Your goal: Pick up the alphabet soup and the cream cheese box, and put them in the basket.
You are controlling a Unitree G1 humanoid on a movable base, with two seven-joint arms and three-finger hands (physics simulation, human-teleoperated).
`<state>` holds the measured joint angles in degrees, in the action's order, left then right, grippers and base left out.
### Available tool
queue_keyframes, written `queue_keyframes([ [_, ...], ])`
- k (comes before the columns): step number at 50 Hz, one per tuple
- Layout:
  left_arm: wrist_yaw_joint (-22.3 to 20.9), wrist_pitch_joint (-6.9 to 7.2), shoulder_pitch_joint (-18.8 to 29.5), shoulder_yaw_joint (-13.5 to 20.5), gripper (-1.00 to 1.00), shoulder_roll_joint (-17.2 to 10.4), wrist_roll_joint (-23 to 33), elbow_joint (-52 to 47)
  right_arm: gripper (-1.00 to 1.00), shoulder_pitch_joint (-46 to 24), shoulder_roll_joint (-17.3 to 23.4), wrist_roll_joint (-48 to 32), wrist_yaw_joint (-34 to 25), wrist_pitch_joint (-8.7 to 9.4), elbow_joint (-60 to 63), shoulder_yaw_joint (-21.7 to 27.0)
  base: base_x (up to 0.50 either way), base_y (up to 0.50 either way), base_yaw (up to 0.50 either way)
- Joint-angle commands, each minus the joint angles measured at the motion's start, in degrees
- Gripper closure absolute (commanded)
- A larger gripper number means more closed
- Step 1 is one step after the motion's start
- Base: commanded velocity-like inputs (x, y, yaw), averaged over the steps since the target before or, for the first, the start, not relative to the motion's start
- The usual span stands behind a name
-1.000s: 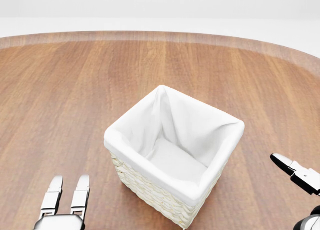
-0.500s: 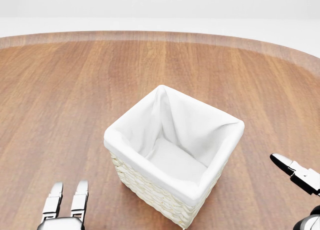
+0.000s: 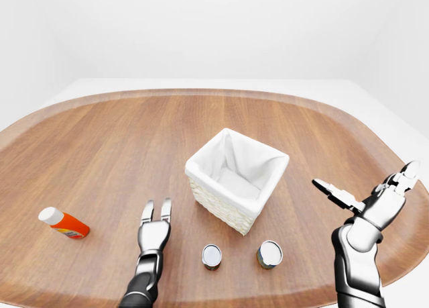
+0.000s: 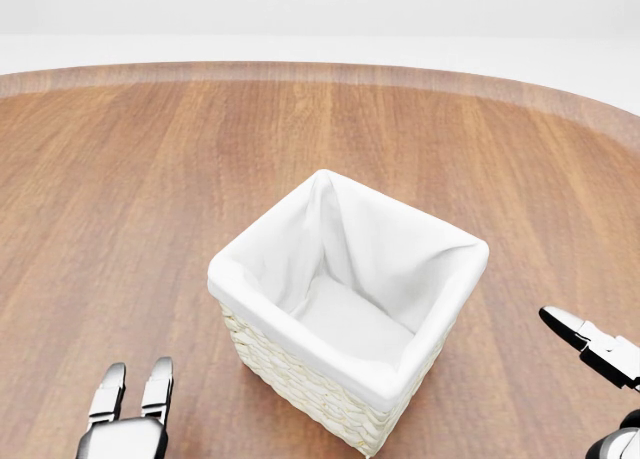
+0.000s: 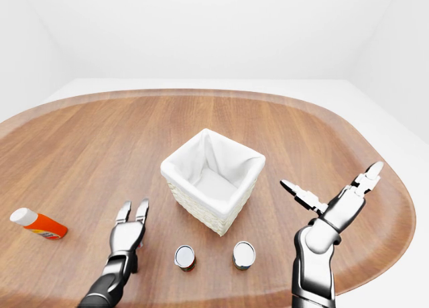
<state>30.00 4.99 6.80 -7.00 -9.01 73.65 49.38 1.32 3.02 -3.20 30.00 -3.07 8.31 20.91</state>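
Reach step, nothing held: left hand [image 3: 153, 231] spread, right hand [image 3: 365, 202] spread; two cans [image 3: 212, 255] just right of left hand, basket [image 3: 236, 179] between hands; no cream cheese visible.

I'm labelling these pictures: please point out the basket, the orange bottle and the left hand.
basket [image 3: 205, 168]: left-eye view, on its white-lined rim.
orange bottle [image 3: 68, 225]: left-eye view, on its orange body.
left hand [image 3: 156, 211]: left-eye view, between its outstretched fingertips.
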Motion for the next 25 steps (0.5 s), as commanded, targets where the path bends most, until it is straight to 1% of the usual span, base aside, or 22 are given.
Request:
queue_keyframes([
  [1, 0.0, 0.01, -0.2, -0.8, -1.0, -0.2, -2.4, 8.3, -1.0, 0.0, 0.0, -0.1, 0.0, -0.04, -0.1, 0.0, 0.0, 0.0, 0.0],
  [2, 0.0, 0.01, -0.1, -0.9, -1.0, -0.2, -2.5, 8.6, -1.0, -0.1, 0.0, -0.1, 0.0, -0.12, -0.2, 0.0, 0.0, 0.0, 0.0],
  [5, 0.0, 0.01, 1.0, -1.1, -1.0, 0.0, -3.2, 11.3, -1.0, 0.1, 0.0, 0.0, 0.0, 0.44, 0.5, 0.0, 0.0, 0.0, 0.0],
  [7, 0.0, 0.01, 2.3, -1.1, -1.0, 0.0, -4.0, 14.5, -1.0, 0.0, 0.0, -0.1, 0.0, -0.07, -0.1, 0.0, 0.0, 0.0, 0.0],
  [8, 0.0, 0.01, 2.7, -1.2, -1.0, 0.1, -4.3, 15.3, -1.0, 0.1, 0.0, -0.1, 0.0, 0.29, 0.4, 0.0, 0.0, 0.0, 0.0],
  [10, 0.0, 0.01, 3.0, -1.5, -1.0, 0.1, -4.7, 16.1, -1.0, 0.1, 0.0, -0.1, 0.0, 0.31, 0.4, 0.0, 0.0, 0.0, 0.0],
  [12, 0.0, 0.01, 3.2, -1.8, -1.0, 0.1, -4.9, 17.0, -1.0, -0.1, 0.0, -0.1, 0.0, -0.36, -0.4, 0.1, 0.0, 0.0, 0.0],
  [14, 0.0, 0.01, 3.6, -2.0, -1.0, 0.1, -5.2, 17.9, -1.0, 0.0, 0.0, -0.1, 0.0, 0.02, 0.0, 0.0, 0.0, 0.0, 0.0],
  [20, 0.0, 0.01, 5.1, -2.5, -1.0, 0.3, -6.1, 22.3, -1.0, 0.0, 0.0, -0.1, 0.0, -0.09, -0.1, 0.0, 0.0, 0.0, 0.0],
  [25, 0.0, 0.01, 5.6, -2.8, -1.0, 0.3, -6.7, 24.2, -1.0, -0.1, 0.0, -0.2, 0.0, -0.19, -0.3, 0.0, 0.0, 0.0, 0.0],
])
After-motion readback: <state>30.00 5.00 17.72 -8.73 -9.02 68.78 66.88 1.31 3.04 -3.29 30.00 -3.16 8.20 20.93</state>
